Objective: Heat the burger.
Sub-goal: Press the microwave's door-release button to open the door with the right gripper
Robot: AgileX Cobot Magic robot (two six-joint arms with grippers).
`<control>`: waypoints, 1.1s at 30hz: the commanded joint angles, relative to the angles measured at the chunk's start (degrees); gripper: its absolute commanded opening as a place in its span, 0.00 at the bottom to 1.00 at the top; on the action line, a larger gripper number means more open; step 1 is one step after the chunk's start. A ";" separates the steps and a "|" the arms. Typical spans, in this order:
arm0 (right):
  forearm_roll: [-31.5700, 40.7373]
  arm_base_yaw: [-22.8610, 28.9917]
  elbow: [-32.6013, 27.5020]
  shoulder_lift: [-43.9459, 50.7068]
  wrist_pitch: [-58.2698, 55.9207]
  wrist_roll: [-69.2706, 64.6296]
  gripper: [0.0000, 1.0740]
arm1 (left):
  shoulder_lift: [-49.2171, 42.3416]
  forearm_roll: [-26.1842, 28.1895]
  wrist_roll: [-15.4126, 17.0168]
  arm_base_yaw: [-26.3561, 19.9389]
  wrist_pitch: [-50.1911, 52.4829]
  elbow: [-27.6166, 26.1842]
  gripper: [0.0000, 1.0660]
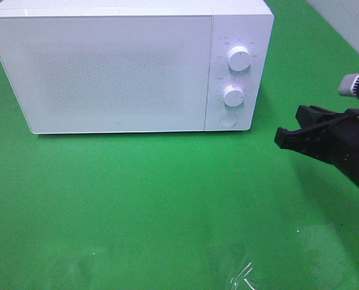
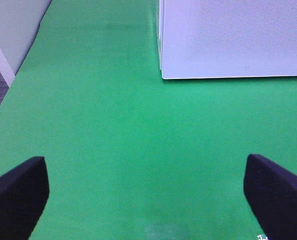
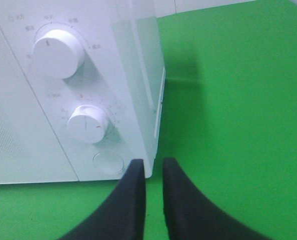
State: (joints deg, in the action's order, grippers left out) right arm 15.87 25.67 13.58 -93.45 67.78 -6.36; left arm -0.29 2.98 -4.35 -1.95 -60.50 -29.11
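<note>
While the microwave [image 1: 107,66] stands shut by the tabletop's [image 1: 167,199] rear edge | left gripper [image 2: 148,192]: jaws wide apart | right gripper [image 3: 152,167]: jaws almost together

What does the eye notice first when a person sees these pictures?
A white box-shaped microwave oven, door closed, stands at the back of the green table. Its two round white knobs sit on the control panel. The black right gripper hovers beside that end, jaws nearly together and empty.
</note>
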 commanded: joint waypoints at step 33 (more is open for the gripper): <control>12.78 11.23 12.61 -7.56 -10.77 -72.42 0.00 | -1.09 -0.06 -0.06 0.00 0.80 0.29 0.92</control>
State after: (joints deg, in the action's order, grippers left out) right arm 28.19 36.78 24.69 -99.47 59.76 -77.52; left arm -0.29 2.98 -4.35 -1.95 -60.50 -29.11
